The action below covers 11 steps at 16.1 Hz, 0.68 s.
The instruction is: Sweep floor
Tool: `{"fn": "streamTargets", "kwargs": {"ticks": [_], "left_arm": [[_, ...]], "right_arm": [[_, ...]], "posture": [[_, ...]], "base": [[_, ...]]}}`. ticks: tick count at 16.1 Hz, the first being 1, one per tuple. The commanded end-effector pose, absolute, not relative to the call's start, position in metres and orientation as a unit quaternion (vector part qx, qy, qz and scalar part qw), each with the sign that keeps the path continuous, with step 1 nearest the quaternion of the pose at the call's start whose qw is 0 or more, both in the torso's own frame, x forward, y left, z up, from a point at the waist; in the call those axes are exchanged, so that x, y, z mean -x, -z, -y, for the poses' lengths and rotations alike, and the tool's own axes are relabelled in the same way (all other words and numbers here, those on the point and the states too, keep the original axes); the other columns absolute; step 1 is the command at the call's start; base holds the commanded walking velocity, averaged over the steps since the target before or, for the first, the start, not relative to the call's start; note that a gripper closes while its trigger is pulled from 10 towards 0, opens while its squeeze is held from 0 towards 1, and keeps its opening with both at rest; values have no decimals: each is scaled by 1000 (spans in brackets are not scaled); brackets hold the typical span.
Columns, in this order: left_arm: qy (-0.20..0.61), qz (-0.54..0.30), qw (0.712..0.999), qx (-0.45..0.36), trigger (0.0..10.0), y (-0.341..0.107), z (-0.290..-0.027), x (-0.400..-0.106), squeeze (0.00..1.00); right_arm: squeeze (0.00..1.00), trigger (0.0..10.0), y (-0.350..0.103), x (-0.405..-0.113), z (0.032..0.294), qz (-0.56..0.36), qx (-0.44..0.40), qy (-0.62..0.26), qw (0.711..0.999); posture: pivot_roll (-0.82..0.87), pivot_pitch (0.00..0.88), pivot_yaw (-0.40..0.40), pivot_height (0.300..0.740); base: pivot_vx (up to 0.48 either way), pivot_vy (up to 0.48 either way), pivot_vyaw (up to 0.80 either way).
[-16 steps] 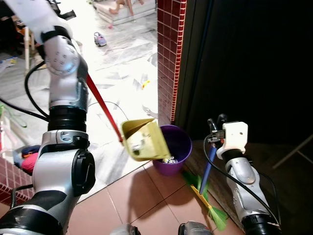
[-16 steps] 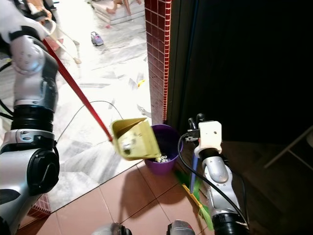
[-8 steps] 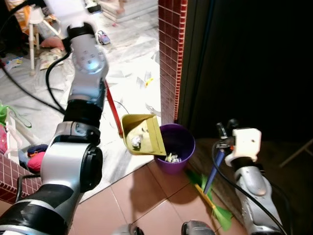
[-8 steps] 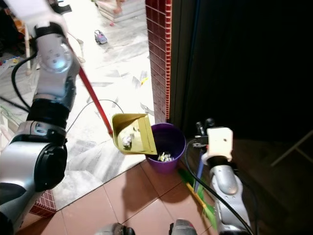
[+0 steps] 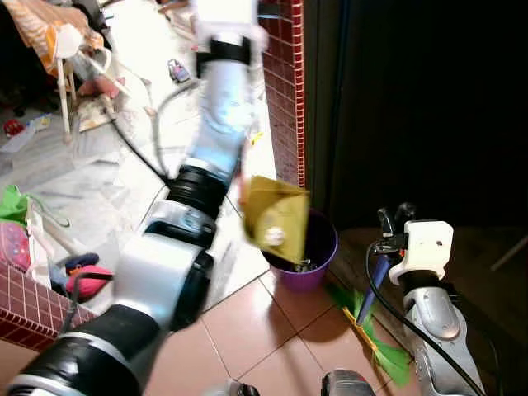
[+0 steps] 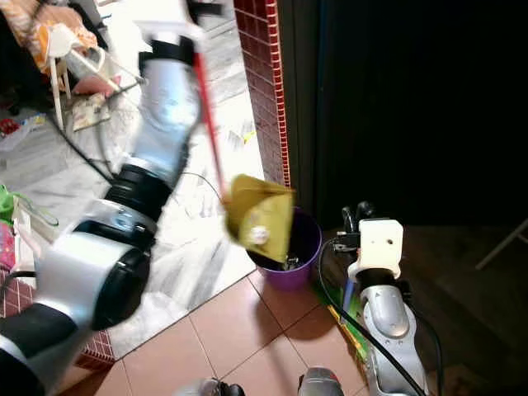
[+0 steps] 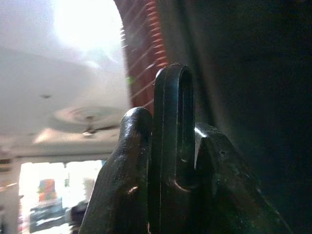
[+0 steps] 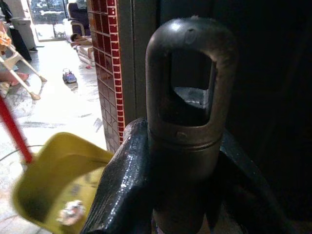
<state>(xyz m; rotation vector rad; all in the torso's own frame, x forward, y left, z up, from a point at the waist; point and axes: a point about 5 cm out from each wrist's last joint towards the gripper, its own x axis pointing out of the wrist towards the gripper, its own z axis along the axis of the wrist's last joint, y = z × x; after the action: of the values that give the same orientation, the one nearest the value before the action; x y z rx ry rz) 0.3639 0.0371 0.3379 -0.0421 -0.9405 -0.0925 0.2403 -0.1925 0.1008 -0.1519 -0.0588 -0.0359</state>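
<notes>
Fingers [image 7: 124, 180] of the left gripper [image 7: 168, 183] closed tight around the looped end of the dustpan handle [image 7: 173, 141]; fingers [image 8: 122, 195] of the right gripper [image 8: 183, 195] clamped likewise on the hanging-loop tip of the broom handle [image 8: 187, 87].

Dustpan [image 5: 276, 219], yellow, raised and tipped over the purple bin [image 5: 318, 252], mouth angled down toward the bin opening, a crumpled silvery scrap [image 5: 273, 238] clinging inside the pan. More scraps visible in the bottom of the bin. Red shaft [image 6: 208, 115] running up from the pan to the raised left wrist. Bin standing on the terracotta tiles just beside the red brick pillar [image 5: 285, 91]. Broom [image 5: 371, 289] held near upright at the right, green bristles [image 5: 384, 351] resting on the floor close to the bin.

Step in hand, by judgement: emptying the pan. Best done by keeping the pan lip inside the bin rim, steepening the tilt, perhaps a slight shake to free the stuck scrap, and avoiding any swing that throws litter past the rim or knocks the light bin over.

Left arm [image 5: 206, 132] stretched high and forward, elbow nearly straight, blurred with motion, wrist well above the pan. Right arm [image 5: 433, 305] low, forearm near vertical, wrist camera housing on top, holding the broom parked out of the way.
</notes>
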Motion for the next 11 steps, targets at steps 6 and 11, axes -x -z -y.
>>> {"fn": "streamTargets", "kwargs": {"ticks": [6,11], "left_arm": [[189,555,810,-26,10000,-332,6,-320,0],[213,569,791,-65,10000,-326,6,-316,0]], "right_arm": [[0,10000,-96,-237,199,7,68,34,997],[0,10000,-97,-240,199,12,73,31,997]], "posture": [[-312,0,215,740],[-310,0,207,740]], "base": [[0,0,0],[0,0,0]]}}
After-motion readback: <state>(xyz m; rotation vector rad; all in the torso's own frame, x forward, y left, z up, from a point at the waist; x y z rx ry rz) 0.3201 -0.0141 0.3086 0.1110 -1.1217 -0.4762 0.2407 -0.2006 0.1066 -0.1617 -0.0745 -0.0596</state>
